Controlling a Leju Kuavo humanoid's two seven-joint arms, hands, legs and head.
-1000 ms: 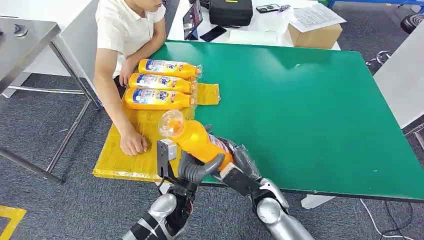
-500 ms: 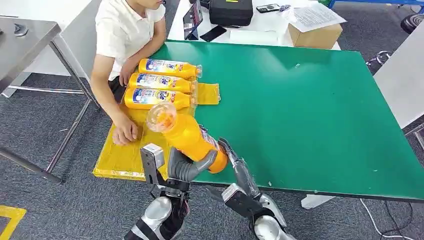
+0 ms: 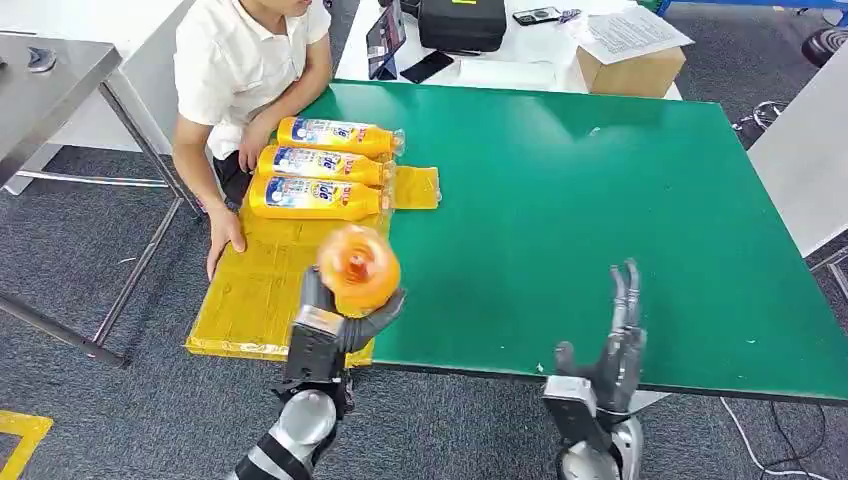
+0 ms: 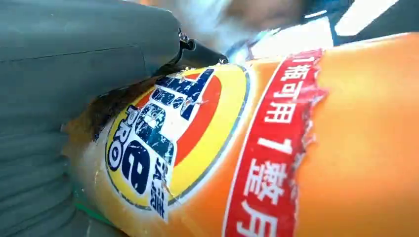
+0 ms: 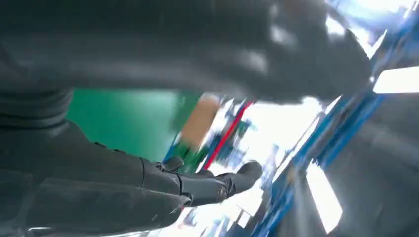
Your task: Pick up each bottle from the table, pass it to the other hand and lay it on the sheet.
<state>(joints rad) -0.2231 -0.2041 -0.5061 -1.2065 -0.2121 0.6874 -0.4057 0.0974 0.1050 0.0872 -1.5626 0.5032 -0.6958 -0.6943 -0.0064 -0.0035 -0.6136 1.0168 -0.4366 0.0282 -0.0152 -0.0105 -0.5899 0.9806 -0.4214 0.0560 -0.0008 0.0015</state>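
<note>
Your left hand [image 3: 335, 325] has its fingers wrapped round an orange detergent bottle [image 3: 359, 269], cap end toward the camera, over the yellow sheet's [image 3: 255, 300] near right corner. At 5 o'clock, your right hand [image 3: 612, 350] is empty, fingers straight and apart.

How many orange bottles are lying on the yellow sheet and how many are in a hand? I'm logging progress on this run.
Bottles lying on the yellow sheet: 3, at and
Bottle held in the left hand: 1, the held bottle
Bottles in the right hand: 0
Total bottles: 4
</note>
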